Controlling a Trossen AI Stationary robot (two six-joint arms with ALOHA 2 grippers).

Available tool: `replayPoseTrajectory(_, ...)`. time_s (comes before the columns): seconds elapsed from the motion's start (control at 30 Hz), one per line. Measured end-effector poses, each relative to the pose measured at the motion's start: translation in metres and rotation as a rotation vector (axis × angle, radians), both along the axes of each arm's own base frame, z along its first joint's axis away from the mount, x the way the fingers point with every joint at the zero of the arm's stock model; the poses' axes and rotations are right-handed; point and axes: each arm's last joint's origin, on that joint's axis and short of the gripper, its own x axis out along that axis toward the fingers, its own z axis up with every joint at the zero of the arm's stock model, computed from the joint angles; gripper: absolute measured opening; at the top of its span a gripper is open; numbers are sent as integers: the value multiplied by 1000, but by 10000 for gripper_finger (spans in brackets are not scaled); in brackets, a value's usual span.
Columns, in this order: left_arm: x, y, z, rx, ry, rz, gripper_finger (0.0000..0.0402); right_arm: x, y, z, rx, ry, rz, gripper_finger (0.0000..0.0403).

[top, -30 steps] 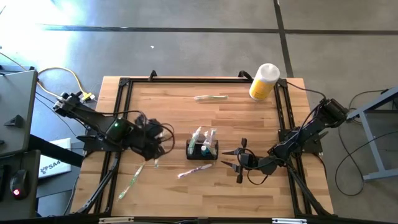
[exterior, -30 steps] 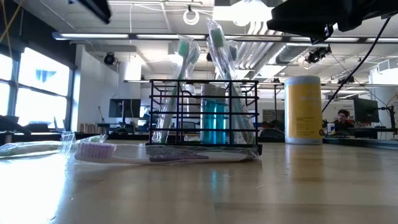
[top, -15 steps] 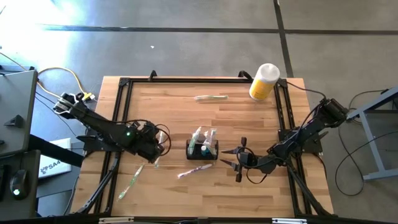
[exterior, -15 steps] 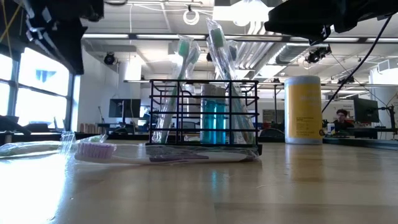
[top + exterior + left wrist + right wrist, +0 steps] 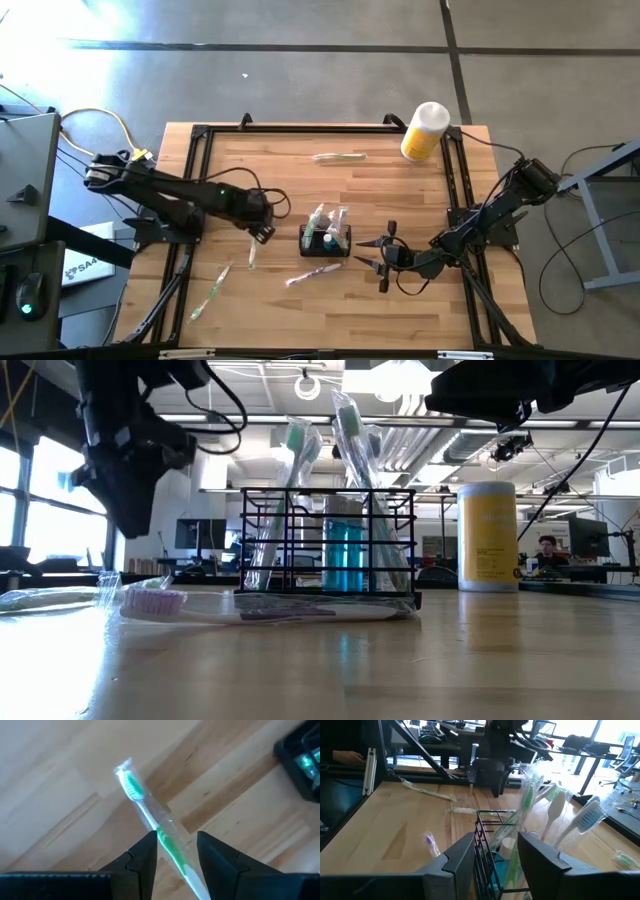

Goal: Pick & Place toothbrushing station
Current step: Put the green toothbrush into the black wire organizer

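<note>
The toothbrushing station, a small black wire organiser (image 5: 326, 241), stands on its base mid-table and holds several wrapped toothbrushes and a blue tube; it also shows in the low view (image 5: 330, 545) and the right wrist view (image 5: 487, 837). My right gripper (image 5: 360, 253) is open and empty just to the organiser's right, level with the table, fingers pointing at it (image 5: 495, 842). My left gripper (image 5: 265, 235) is open to the organiser's left, above the table (image 5: 125, 470). Its fingers stand over a green wrapped toothbrush (image 5: 150, 815) lying flat on the table.
A purple toothbrush (image 5: 312, 273) lies in front of the organiser. Another toothbrush (image 5: 208, 296) lies near the front left, and one (image 5: 340, 157) near the far edge. A yellow bottle with a white cap (image 5: 424, 132) stands at the far right corner. Black frame rails (image 5: 200, 150) run along the table's sides.
My left gripper has come down into the low view, ending above the green toothbrush. My right gripper and the organiser have kept still.
</note>
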Motion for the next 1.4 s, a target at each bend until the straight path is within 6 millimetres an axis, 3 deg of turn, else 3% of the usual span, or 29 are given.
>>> replayPoseTrajectory(0.33, -6, 20, -27, -61, 10, 73, 133, 0, 0, 0, 3, 2, 6, 144)
replayPoseTrajectory(0.93, -8, 21, -54, -105, -25, 174, 133, 0, 0, 0, 3, 2, 7, 144)
replayPoseTrajectory(1.27, 3, 20, -84, -88, 108, 157, 133, 0, 0, -1, 1, 5, 7, 144)
replayPoseTrajectory(1.4, 2, 20, -87, -76, 142, 122, 114, 0, 0, -1, 0, 7, 7, 144)
